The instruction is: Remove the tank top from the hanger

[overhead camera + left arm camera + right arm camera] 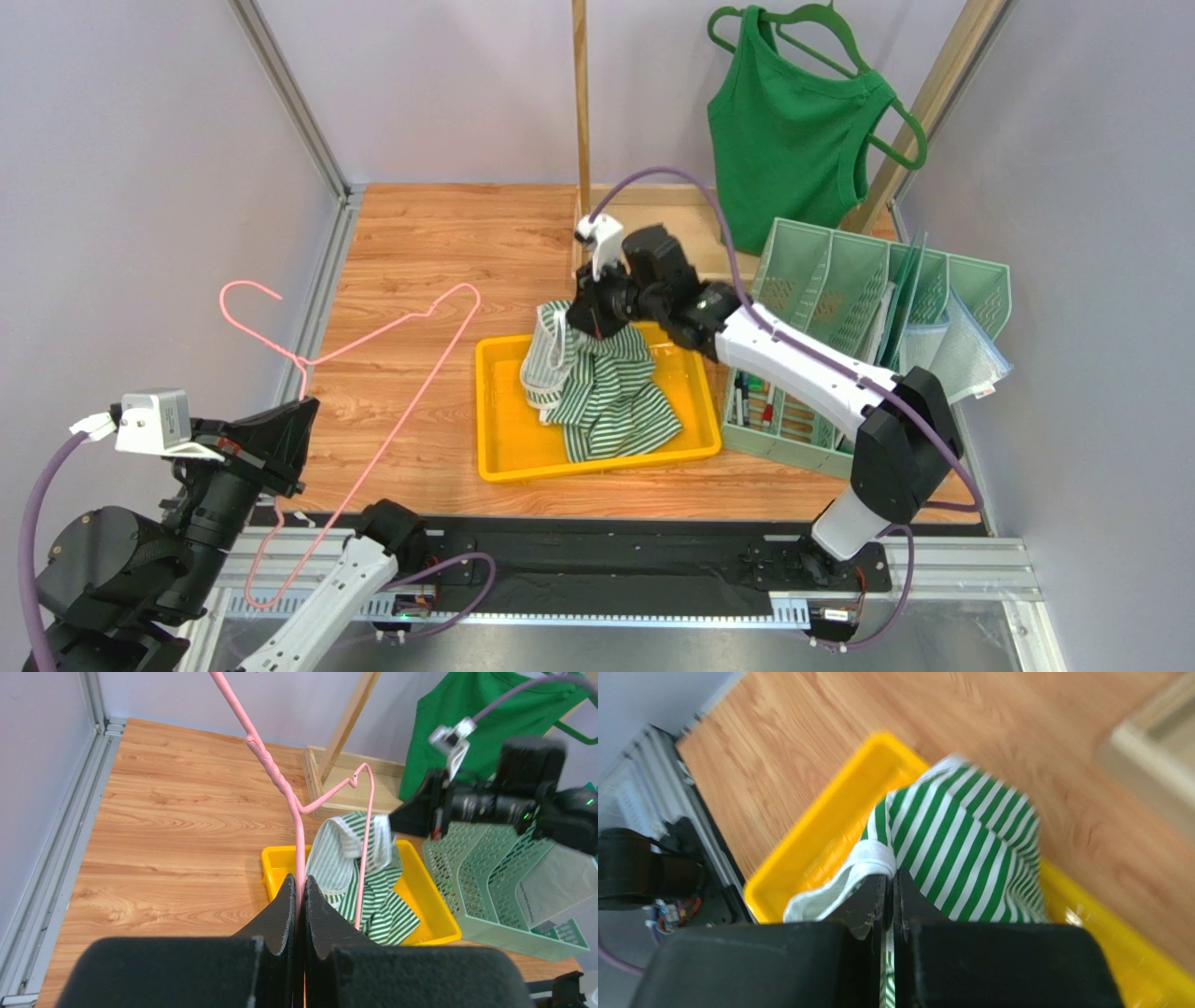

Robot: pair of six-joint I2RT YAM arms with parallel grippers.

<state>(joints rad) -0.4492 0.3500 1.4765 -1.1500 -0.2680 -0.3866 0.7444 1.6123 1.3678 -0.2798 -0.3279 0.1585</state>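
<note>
Left gripper (285, 429), near left corner of the table: jaws pinched tight on the wire of the pink hanger (306, 361). Left wrist view confirms it, fingers (284, 906) together with the wire running up between them. The hanger is bare. It slants over the wooden tabletop (421, 238), hook toward the left wall.

Right gripper (584, 319), reaching in over the back of the yellow tray (508, 437): jaws clamped on the white-trimmed edge of the striped tank top (610, 399). Right wrist view shows the trim caught between the fingers (868, 903), though that frame is blurred.

The tank top, green and white stripes, is off the hanger. Its top is lifted by the right gripper and its lower part is heaped in the tray. In the left wrist view the hanger's far shoulder crosses in front of the cloth. The top view shows them apart, so this is probably only overlap.

Behind: a wooden post (579, 98). A plain green top (793, 140) hangs on a green hanger at upper right. A mint file rack (856, 308) sits just right of the tray.
</note>
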